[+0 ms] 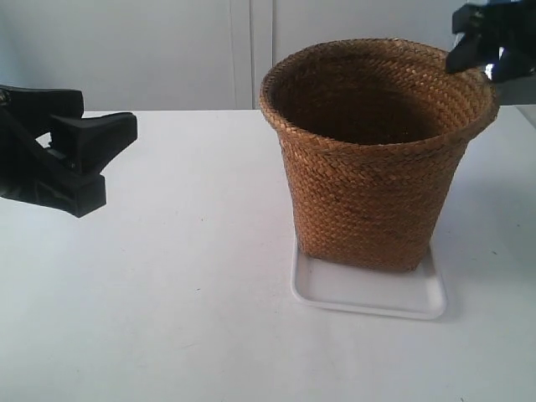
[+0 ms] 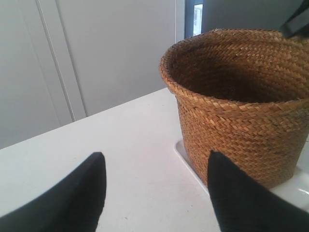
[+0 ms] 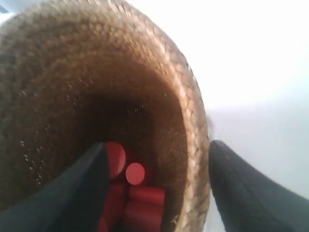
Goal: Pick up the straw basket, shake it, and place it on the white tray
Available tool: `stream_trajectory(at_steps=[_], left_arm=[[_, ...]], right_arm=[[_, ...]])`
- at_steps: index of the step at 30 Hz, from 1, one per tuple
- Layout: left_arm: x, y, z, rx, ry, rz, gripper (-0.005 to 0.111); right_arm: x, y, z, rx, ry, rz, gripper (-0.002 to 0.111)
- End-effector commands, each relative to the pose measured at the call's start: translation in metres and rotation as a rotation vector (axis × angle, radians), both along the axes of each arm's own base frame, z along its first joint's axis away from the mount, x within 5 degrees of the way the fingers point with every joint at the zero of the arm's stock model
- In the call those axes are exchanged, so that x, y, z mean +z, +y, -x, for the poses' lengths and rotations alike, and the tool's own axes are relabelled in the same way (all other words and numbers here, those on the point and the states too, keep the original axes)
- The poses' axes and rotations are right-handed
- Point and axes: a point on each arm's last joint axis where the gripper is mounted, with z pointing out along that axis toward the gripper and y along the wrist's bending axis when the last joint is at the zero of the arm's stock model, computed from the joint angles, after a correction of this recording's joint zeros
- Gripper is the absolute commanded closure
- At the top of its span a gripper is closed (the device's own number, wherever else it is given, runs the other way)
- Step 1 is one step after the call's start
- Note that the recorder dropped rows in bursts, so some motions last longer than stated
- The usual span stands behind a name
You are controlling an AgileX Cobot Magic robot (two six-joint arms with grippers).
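The straw basket [image 1: 373,167] stands upright on the white tray [image 1: 368,297], whose rim shows in front of and beside its base. My right gripper [image 1: 479,67] hovers at the basket's far right rim. In the right wrist view it [image 3: 159,144] is open and straddles the braided rim [image 3: 190,111], one finger inside and one outside, with gaps on both sides. My left gripper [image 1: 117,163] hangs open over the table, well apart from the basket. In the left wrist view it [image 2: 155,154] holds nothing, with the basket [image 2: 241,121] and tray edge [image 2: 183,153] ahead.
Several red cylinders [image 3: 140,193] lie at the bottom of the basket. The white table [image 1: 167,293] stretches around the tray. A pale panelled wall [image 1: 167,50] stands behind the table's far edge.
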Motion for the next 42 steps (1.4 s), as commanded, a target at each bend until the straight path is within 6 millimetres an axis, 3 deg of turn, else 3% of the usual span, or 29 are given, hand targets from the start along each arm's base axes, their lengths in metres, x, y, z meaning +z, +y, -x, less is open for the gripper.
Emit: stream_trajectory(at_steps=[1, 5, 10, 13, 18, 20, 22, 28, 33, 37, 42], left_arm=[[-0.001, 0.001, 0.0, 0.009, 0.003, 0.006, 0.042], [-0.001, 0.001, 0.0, 0.011, 0.002, 0.006, 0.042], [-0.001, 0.001, 0.0, 0.006, 0.005, 0.005, 0.045], [-0.001, 0.001, 0.0, 0.004, 0.007, 0.005, 0.056], [-0.003, -0.002, 0.002, -0.025, 0.029, -0.003, 0.088], [-0.004, -0.002, 0.002, -0.036, 0.035, -0.008, 0.099], [-0.005, -0.003, 0.003, -0.051, 0.043, -0.016, 0.107], [-0.006, -0.005, 0.005, -0.071, 0.056, -0.019, 0.107], [-0.004, -0.004, 0.01, -0.098, 0.057, -0.016, 0.107], [0.001, -0.002, 0.02, -0.146, 0.051, -0.008, 0.107], [0.012, 0.004, 0.04, -0.209, 0.007, 0.007, 0.107]], right_arm=[[0.039, 0.003, 0.025, -0.039, -0.151, 0.012, 0.051], [0.064, 0.009, 0.047, -0.05, -0.234, -0.005, 0.051], [0.08, 0.024, 0.075, 0.024, -0.287, -0.072, 0.056], [0.085, 0.033, 0.092, 0.101, -0.321, -0.088, 0.068], [0.089, 0.043, 0.123, 0.18, -0.398, -0.061, 0.098], [0.087, 0.045, 0.136, 0.166, -0.436, -0.04, 0.108], [0.086, 0.046, 0.149, 0.146, -0.476, -0.027, 0.108], [0.072, 0.053, 0.183, 0.117, -0.542, -0.079, 0.108], [0.057, 0.068, 0.209, 0.232, -0.608, -0.121, 0.108], [0.041, 0.072, 0.227, 0.249, -0.647, -0.117, 0.108], [0.027, 0.078, 0.263, 0.259, -0.764, -0.058, 0.108]])
